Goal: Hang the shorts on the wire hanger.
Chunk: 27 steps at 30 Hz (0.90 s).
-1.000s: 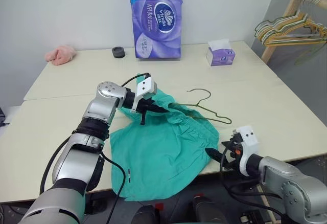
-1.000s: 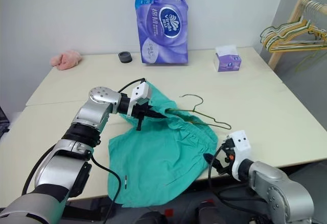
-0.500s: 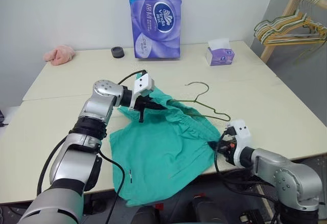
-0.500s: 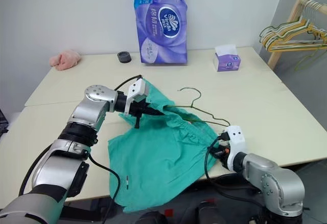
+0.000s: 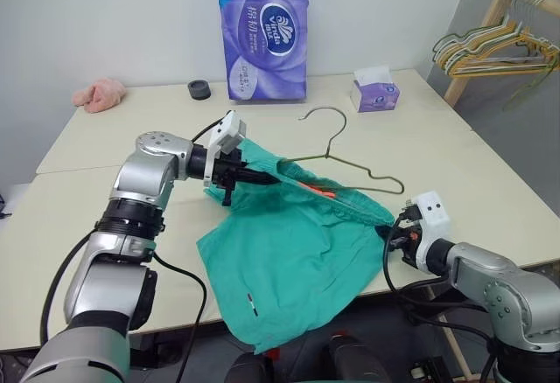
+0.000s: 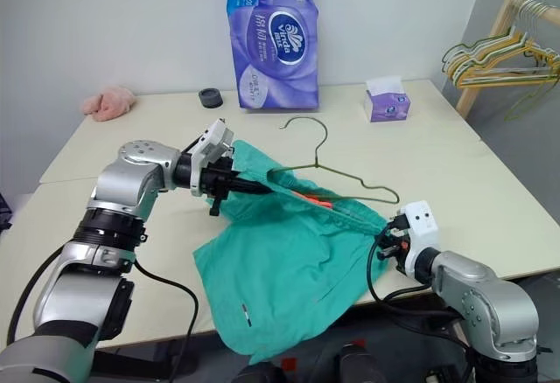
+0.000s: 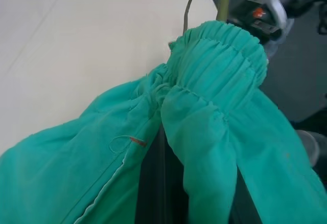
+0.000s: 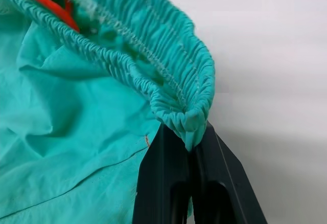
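Note:
The teal shorts [image 5: 289, 252] hang stretched by their gathered waistband between my two grippers, and the legs droop over the table's front edge. My left gripper [image 5: 261, 176] is shut on the waistband's left end, lifted off the table; cloth drapes over its fingers [image 7: 158, 183] in the left wrist view. At the table's front edge my right gripper [image 5: 391, 233] is shut on the waistband's right end, with black fingers [image 8: 173, 183] pinching the elastic. The wire hanger [image 5: 348, 164] lies tilted along the waistband, hook up. Its left end is hidden in the cloth by the left gripper.
On the cream table [image 5: 114, 138] stand a purple tissue-roll pack [image 5: 265, 33], a small tissue box [image 5: 374, 94], a black round thing [image 5: 199, 90] and a pink cloth [image 5: 98, 94] along the back. A wooden rack with hangers [image 5: 499, 46] stands at the right.
My right gripper, open at the table's edge before, moved in and shut on the waistband's right end. The left gripper rose and drew back, lifting the hanger and stretching the waistband.

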Tool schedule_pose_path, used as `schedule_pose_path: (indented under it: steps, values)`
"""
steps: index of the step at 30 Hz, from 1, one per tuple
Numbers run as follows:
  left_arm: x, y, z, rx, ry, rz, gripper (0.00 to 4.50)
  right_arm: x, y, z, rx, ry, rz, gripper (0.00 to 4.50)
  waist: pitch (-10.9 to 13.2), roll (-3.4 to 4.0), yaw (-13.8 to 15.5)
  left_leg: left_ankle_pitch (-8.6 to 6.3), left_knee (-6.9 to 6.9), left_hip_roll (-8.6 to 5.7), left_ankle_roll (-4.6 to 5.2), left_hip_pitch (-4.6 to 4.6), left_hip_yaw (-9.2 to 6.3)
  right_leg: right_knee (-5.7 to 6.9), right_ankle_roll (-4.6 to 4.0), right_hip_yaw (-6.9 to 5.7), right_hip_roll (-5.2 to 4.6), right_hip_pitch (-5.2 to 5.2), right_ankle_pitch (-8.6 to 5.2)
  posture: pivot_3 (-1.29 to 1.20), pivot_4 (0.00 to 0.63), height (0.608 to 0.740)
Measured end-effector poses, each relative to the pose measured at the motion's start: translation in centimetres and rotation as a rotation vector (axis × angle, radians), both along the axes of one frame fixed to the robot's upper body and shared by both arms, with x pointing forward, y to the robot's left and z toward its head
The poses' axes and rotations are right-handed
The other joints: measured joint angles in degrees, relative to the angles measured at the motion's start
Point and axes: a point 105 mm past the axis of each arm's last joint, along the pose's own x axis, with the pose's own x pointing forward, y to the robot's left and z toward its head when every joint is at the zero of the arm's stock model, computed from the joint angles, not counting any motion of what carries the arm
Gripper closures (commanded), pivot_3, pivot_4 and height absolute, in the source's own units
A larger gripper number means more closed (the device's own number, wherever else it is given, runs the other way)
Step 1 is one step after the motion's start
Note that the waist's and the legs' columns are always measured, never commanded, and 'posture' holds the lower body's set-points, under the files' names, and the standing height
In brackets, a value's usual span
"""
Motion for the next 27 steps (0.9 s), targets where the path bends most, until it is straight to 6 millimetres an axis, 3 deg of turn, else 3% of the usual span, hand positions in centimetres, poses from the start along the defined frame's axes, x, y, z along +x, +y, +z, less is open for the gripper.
schedule_pose_path:
  steps: [4,10,15,21,27]
  values:
    - [-0.7,0.7,-2.0,0.1,0.011,-0.032,4.5,-0.1,-0.6,0.2,-0.03,-0.016,0.012,4.45,0.0,-0.01,0.3,0.0,0.01,-0.01,0.0,-0.02,0.0,-0.01,0.0,-0.02,0.0,0.0,0.0,-0.15,0.056,0.74]
    - [0.0,1.2,-2.7,0.138,-0.028,-0.014,4.5,-0.3,-0.7,0.7,-0.045,-0.031,0.043,4.45,0.0,-0.01,0.3,0.0,0.01,-0.03,0.0,-0.02,0.03,-0.02,0.01,0.01,0.01,0.01,-0.01,-0.16,0.059,0.74]
    - [-0.2,1.0,-2.6,0.11,0.017,-0.021,4.5,-0.7,-0.9,0.2,-0.048,-0.015,0.04,4.45,0.0,0.0,0.2,0.0,0.01,-0.02,0.0,-0.03,0.02,-0.02,0.02,0.0,0.02,0.01,-0.01,-0.16,0.059,0.74]
    - [0.8,0.0,-1.0,0.02,0.028,0.031,4.5,-1.0,-1.8,-1.1,-0.021,0.034,-0.005,4.45,0.0,-0.01,0.2,0.0,0.01,-0.04,0.01,-0.03,0.03,-0.02,0.03,0.01,0.04,0.01,-0.02,-0.16,0.058,0.74]
    - [1.0,-0.4,-0.8,-0.034,0.07,0.064,4.5,-1.0,-2.3,-0.9,-0.015,0.021,-0.029,4.45,0.0,0.0,0.1,0.0,0.01,0.0,0.01,-0.02,0.01,-0.01,0.03,0.01,0.03,0.0,-0.02,-0.16,0.062,0.74]
